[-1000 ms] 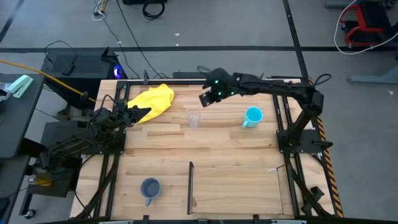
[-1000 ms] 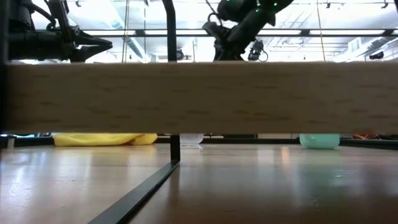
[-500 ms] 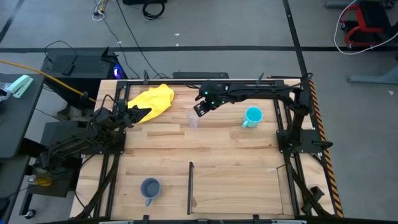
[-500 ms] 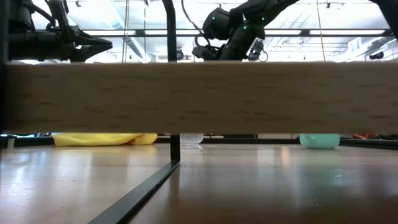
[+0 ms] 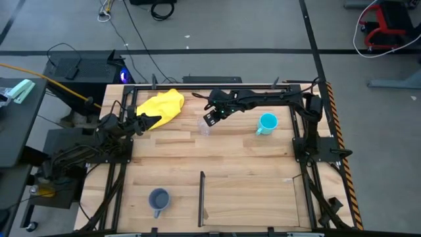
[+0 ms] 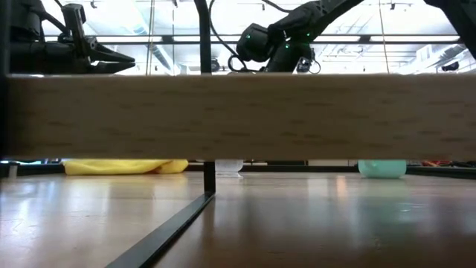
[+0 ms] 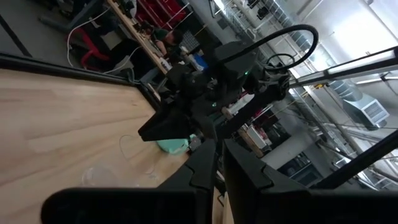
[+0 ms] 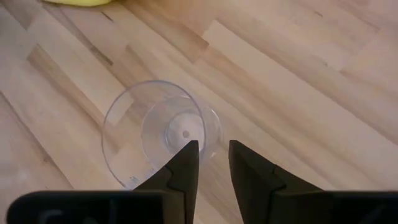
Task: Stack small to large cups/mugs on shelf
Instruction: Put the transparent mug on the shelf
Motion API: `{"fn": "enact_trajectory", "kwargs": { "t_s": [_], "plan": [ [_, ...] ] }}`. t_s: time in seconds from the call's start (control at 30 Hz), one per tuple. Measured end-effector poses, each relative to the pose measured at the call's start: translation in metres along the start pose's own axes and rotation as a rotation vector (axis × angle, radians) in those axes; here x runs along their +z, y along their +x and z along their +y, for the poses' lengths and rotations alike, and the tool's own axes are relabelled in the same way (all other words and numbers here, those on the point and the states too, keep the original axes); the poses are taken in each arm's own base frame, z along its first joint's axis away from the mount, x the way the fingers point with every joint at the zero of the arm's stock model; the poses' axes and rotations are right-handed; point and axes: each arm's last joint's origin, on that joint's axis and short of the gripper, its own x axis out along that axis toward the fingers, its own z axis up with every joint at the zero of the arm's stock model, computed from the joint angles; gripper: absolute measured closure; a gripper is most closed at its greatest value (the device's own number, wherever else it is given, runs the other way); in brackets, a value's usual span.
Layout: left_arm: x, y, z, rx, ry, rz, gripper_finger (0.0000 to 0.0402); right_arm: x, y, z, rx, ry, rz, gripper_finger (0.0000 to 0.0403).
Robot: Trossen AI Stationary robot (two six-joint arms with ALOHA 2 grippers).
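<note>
The round, see-through plastic cup (image 8: 163, 133) stands on pale planks at 12 o'clock, where the right gripper (image 8: 211, 163), narrowly parted and empty, has dropped closer above it.

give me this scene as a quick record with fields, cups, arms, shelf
small cup: clear plastic cup, upright, mid table
medium mug: bright cyan handled mug, to its right
large mug: grey-blue handled mug, near front edge, left of thin dark upright divider
right gripper: above the clear cup's rim, fingers slightly apart, not gripping
left gripper: waiting beside yellow cloth
shelf: light wooden plank surface, no cups stacked yet
</note>
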Motion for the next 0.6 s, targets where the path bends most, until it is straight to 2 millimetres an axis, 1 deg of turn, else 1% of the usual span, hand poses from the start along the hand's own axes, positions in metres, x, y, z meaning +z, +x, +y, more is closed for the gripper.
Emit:
{"fn": "enact_trajectory", "kwargs": {
  "t_s": [0.1, 0.27, 0.47, 0.6],
  "plan": [
    [0.0, 0.0, 0.0, 0.0, 0.0, 0.0, 0.0363, 0.001, -0.004, 0.001, 0.017, -0.009, -0.013, 0.0306],
    [0.0, 0.0, 0.0, 0.002, 0.001, 0.0, 0.0359, -0.002, -0.003, 0.005, 0.025, -0.02, -0.004, 0.0306],
    [-0.001, 0.0, 0.001, 0.008, 0.001, 0.006, 0.0362, -0.006, 0.004, 0.011, 0.031, -0.037, 0.004, 0.0307],
    [-0.001, 0.0, 0.002, 0.018, -0.002, 0.012, 0.036, -0.007, 0.005, 0.012, 0.02, -0.04, -0.006, 0.0307]
  ]
}}
